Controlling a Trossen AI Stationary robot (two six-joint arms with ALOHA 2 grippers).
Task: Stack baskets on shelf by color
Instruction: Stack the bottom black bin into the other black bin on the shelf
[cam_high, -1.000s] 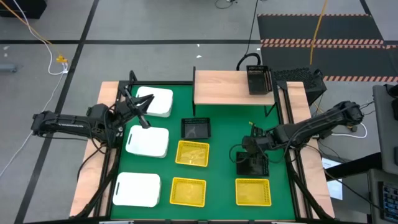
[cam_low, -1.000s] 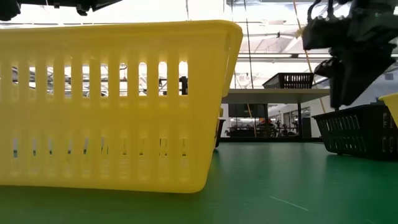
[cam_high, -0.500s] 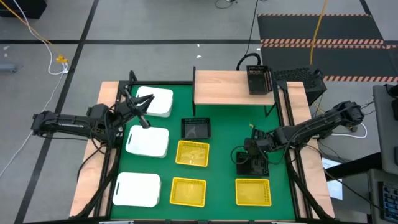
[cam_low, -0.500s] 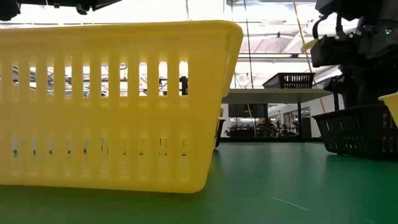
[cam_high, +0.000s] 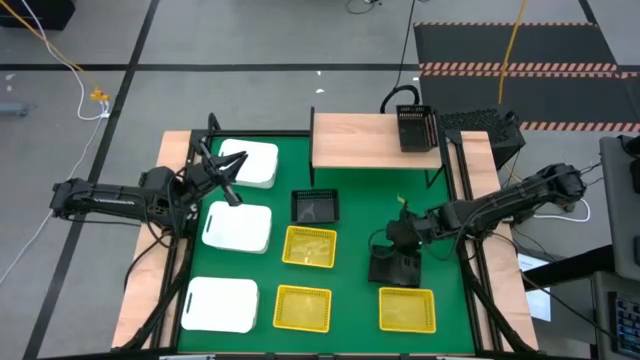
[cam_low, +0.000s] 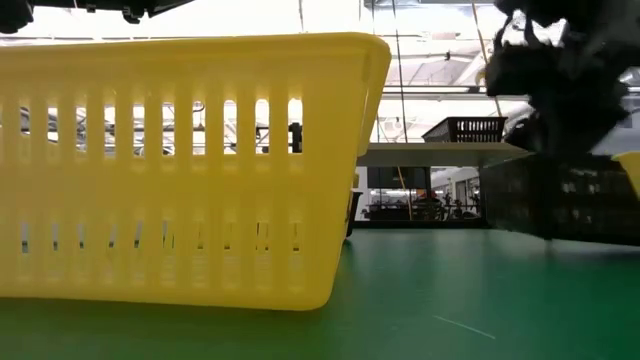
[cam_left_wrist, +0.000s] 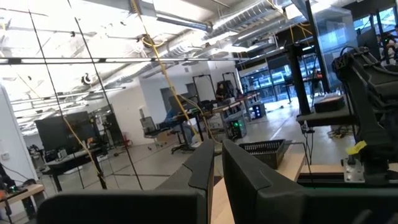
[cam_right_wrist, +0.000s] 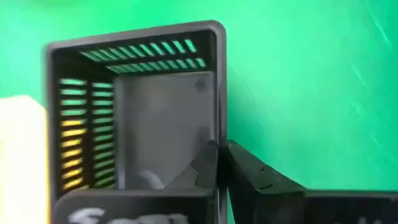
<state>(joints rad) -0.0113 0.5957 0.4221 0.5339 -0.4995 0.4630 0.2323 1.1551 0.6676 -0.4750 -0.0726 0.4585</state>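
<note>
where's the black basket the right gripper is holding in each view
High view: black basket on the green table's right half, under the right gripper.
Low view: dark blurred shape at far right.
Left wrist view: not identifiable.
Right wrist view: fills the centre, side wall pinched between the fingers.
Shared landmark: the yellow basket beside it, also at the low view's right edge.

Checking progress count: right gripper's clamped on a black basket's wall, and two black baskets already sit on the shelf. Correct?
One detail is off. The high view shows only one black basket on the shelf, not two. The rest holds: the right gripper is shut on the wall of a second black basket, and a third black basket sits on the table.
</note>
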